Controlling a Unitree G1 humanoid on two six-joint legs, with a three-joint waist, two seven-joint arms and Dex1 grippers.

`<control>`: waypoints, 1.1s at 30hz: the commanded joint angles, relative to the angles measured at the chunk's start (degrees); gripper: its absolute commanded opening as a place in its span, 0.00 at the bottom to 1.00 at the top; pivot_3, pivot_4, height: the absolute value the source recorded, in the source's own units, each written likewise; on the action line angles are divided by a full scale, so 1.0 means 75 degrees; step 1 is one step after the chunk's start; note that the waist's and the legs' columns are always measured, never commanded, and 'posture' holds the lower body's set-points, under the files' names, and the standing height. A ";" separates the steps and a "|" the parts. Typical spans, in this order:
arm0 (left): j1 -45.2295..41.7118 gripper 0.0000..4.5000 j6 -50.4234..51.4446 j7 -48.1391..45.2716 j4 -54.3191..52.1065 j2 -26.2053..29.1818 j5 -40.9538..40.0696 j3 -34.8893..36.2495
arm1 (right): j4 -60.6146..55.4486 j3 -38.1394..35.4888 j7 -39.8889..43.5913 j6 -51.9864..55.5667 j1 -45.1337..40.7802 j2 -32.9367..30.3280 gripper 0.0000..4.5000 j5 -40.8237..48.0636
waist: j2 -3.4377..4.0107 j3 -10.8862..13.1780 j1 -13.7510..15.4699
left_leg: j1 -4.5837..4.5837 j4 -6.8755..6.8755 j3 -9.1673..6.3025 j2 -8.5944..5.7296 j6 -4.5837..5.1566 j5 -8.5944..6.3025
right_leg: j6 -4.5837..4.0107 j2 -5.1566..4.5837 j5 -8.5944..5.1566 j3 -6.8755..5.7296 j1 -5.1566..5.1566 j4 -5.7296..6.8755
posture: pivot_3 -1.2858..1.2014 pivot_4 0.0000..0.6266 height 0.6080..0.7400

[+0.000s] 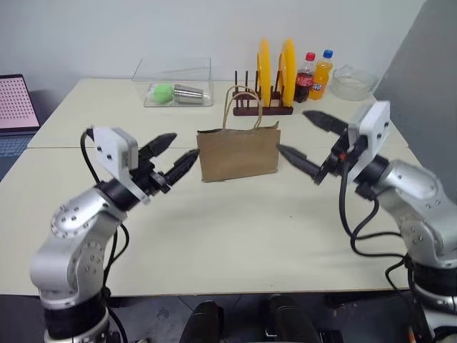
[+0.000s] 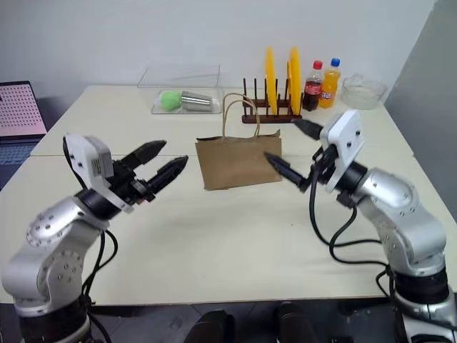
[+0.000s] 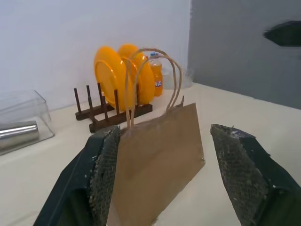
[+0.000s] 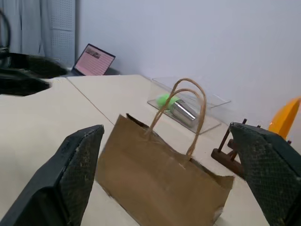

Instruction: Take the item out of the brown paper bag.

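From the head, we see the brown paper bag (image 1: 238, 152) upright mid-tabletop, long side parallel to the near edge, handles up. Left gripper (image 1: 173, 157) and right gripper (image 1: 312, 141) flank it, both spread, empty. In our wrist views the bag stands between the fingers, untouched.

Two shiny silver arms with round joints and small dark screw holes. White boxy blocks at the wrists. Thick black cables looping out from each arm and hanging down in curves. Left gripper (image 1: 173, 153) and right gripper (image 1: 308, 139) each with two long black pointy fingers (image 3: 104, 174). Rough, bumpy grey pads on the inner sides of the fingers, like a net pattern.
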 commanded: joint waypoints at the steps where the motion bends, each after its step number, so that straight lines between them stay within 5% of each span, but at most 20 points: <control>1: 0.0543 0.72 -0.0442 0.0243 -0.0861 -0.0035 -0.0032 -0.0105 | 0.1491 0.0676 0.0913 -0.0879 -0.1073 -0.0140 0.87 -0.0949 | 0.0000 0.0000 0.0002 | 0.0002 0.0000 -0.0003 0.0003 0.0000 0.0000 | -0.0005 0.0004 0.0002 -0.0004 0.0000 0.0000 | 0.52 0.24 1.00; 12: 0.1381 0.72 -0.0619 -0.0040 -0.1146 0.0332 -0.0700 -0.0712 | 0.9727 0.2338 0.1362 -0.4701 -0.5490 0.1171 0.01 -0.4223 | 0.0005 0.0003 -0.0043 | 0.0000 -0.0008 0.0008 0.0003 0.0000 0.0000 | -0.0017 0.0005 0.0003 0.0000 -0.0004 -0.0002 | 0.52 0.24 1.00; 17: 0.1252 0.72 -0.0849 -0.0056 -0.0819 0.0461 -0.0620 -0.0834 | 1.1997 0.3023 0.0526 -0.5734 -0.6408 0.1783 0.01 -0.5638 | 0.0007 0.0004 -0.0035 | -0.0006 -0.0013 0.0011 0.0003 -0.0001 0.0000 | -0.0019 0.0001 0.0003 0.0001 -0.0007 -0.0007 | 0.52 0.24 1.00; 23: 0.1342 0.72 -0.1140 -0.0100 -0.0633 0.0562 -0.0400 -0.1125 | 1.2728 0.3236 0.0637 -0.6118 -0.6555 0.2143 0.01 -0.6367 | 0.0012 0.0008 -0.0040 | -0.0007 -0.0024 0.0008 0.0003 -0.0001 0.0001 | -0.0022 0.0000 0.0002 0.0001 -0.0011 -0.0008 | 0.52 0.24 1.00; 33: 0.1787 0.72 -0.1547 -0.0383 -0.0553 0.0930 -0.0343 -0.1080 | 1.1719 0.2881 0.4803 -0.7411 -0.6066 0.1505 0.01 -0.5751 | 0.0013 0.0008 -0.0042 | 0.0013 -0.0076 0.0005 0.0004 -0.0002 0.0002 | -0.0035 0.0000 -0.0007 -0.0005 -0.0013 -0.0023 | 0.52 0.24 1.00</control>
